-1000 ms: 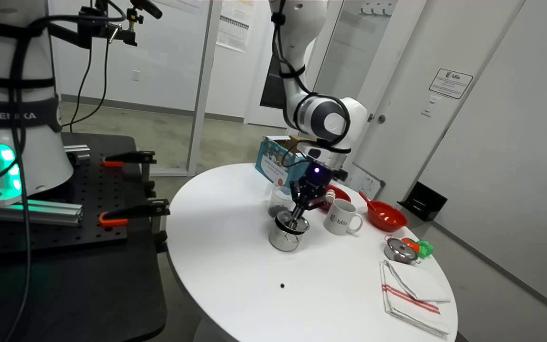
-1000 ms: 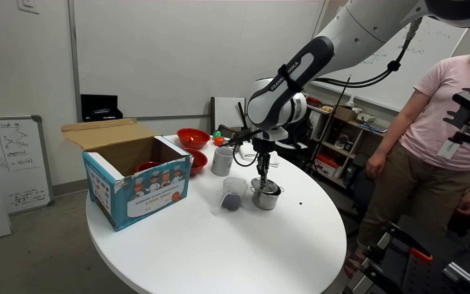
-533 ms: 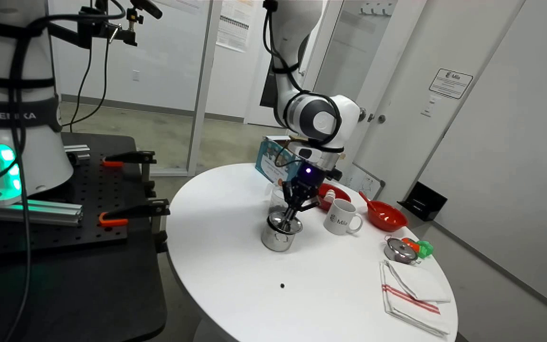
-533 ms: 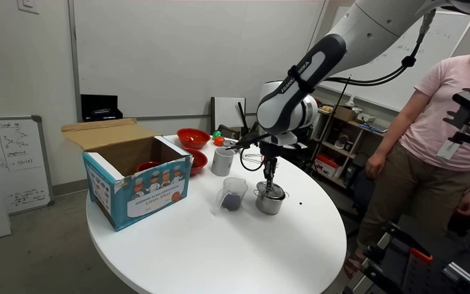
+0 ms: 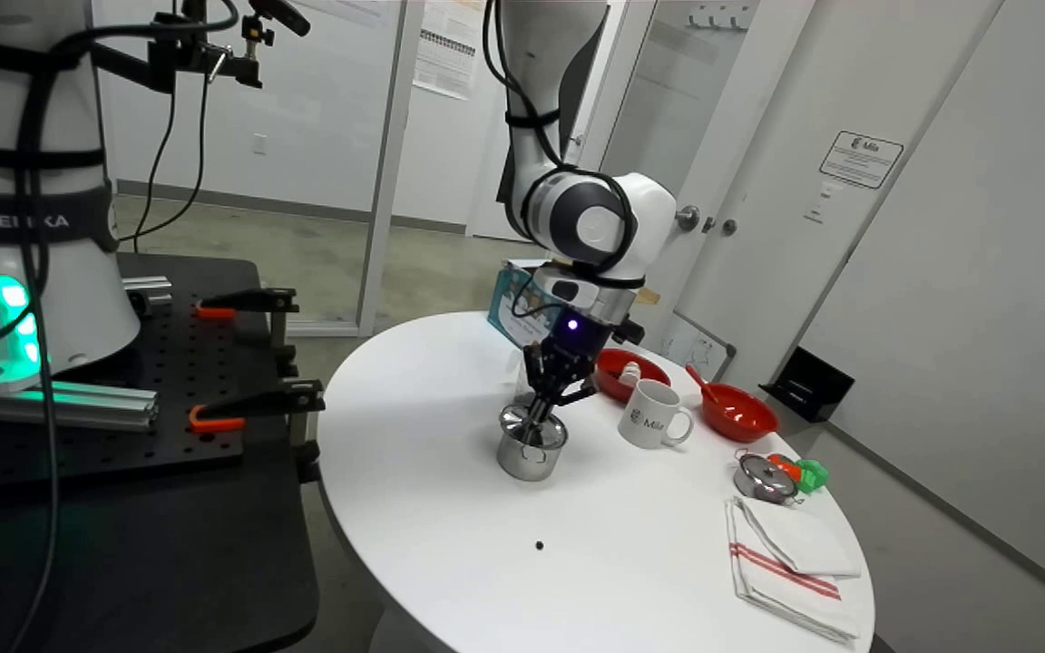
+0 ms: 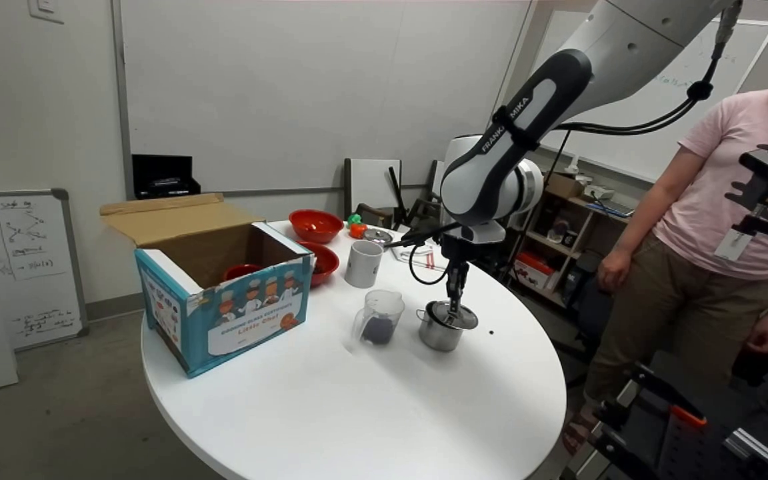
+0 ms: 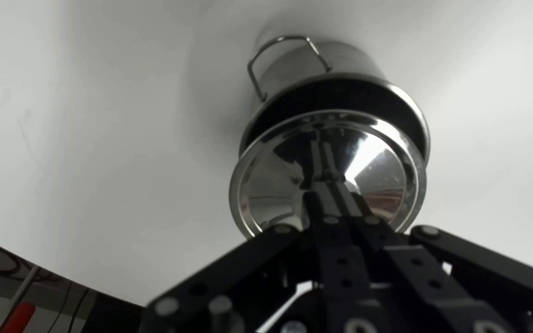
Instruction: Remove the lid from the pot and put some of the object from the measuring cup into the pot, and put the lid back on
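The silver pot (image 5: 527, 460) stands upright on the white table; it also shows in an exterior view (image 6: 439, 337) and the wrist view (image 7: 340, 58). My gripper (image 7: 333, 185) is shut on the round silver lid (image 7: 271, 185), at its middle; the knob is hidden by the fingers. The lid (image 6: 462, 317) sits off-centre over the pot, and a dark crescent of the pot's opening shows in the wrist view. I cannot tell whether lid and rim touch. The clear measuring cup (image 6: 383, 307) with dark contents stands beside the pot; my gripper (image 5: 538, 415) partly hides it in an exterior view.
A white mug (image 5: 648, 417), red bowls (image 5: 740, 419) and a blue cardboard box (image 6: 257, 317) stand around. A low lidded metal pot (image 5: 765, 478), toy vegetables (image 5: 811, 475) and folded towels (image 5: 799, 535) lie near the edge. A person (image 6: 724, 167) stands nearby.
My gripper and the lid have moved toward the robot base. The pot first slid along with them, then stayed while the lid shifted further off its opening. The measuring cup has not moved.
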Controlling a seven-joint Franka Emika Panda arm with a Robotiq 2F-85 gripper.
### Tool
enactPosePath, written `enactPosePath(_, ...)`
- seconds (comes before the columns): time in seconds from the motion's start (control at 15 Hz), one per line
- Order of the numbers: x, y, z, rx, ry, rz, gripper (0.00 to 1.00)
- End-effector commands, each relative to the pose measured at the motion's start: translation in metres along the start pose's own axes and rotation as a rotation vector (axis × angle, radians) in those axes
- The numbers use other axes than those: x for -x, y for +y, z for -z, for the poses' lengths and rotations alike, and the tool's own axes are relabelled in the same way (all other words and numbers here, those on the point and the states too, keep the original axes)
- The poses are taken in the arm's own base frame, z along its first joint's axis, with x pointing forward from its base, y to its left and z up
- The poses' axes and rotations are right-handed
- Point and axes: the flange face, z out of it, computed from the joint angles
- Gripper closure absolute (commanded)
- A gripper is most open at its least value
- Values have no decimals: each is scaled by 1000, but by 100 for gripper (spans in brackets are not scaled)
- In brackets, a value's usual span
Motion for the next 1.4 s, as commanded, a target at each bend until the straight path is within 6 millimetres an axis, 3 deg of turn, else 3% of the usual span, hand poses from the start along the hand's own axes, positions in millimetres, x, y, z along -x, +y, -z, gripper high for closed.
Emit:
enactPosePath(0.0,-14,8,8,7,-36,-5,99)
enactPosePath(1.33,2,9,16,3,-50,8,99)
